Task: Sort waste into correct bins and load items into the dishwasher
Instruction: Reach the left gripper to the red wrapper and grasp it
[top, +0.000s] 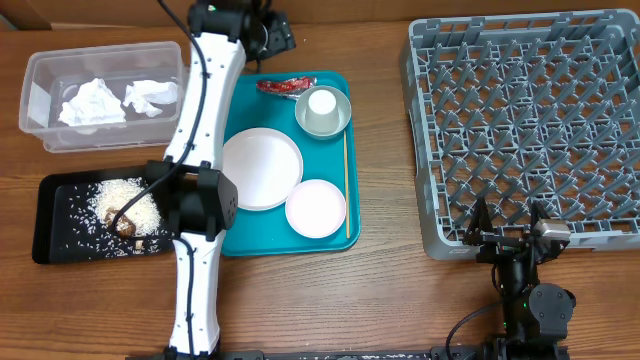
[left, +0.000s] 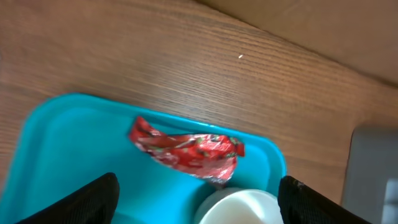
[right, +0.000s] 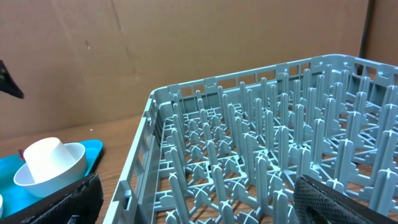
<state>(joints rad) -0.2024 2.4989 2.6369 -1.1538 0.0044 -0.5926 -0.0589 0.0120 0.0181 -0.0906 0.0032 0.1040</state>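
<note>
Red first: centre the wide-open, empty left pincer (left: 199, 182) over the wrapper (left: 186, 151), drop clear of the cup (left: 239, 208), pinch its middle; leave the right pincer (right: 199, 180) gaping, empty.

A robot lab setup is shown: two robot arms (top: 207, 90) are fixed at a wooden table (top: 380, 300) backed by plain cardboard (right: 124, 56), with a dish rack (top: 530, 130) and teal tray (top: 275, 108) laid out.

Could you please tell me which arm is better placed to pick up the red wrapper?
Left: the left fingers hover open close to the red wrapper; the right fingers sit far off by the dish rack.
</note>
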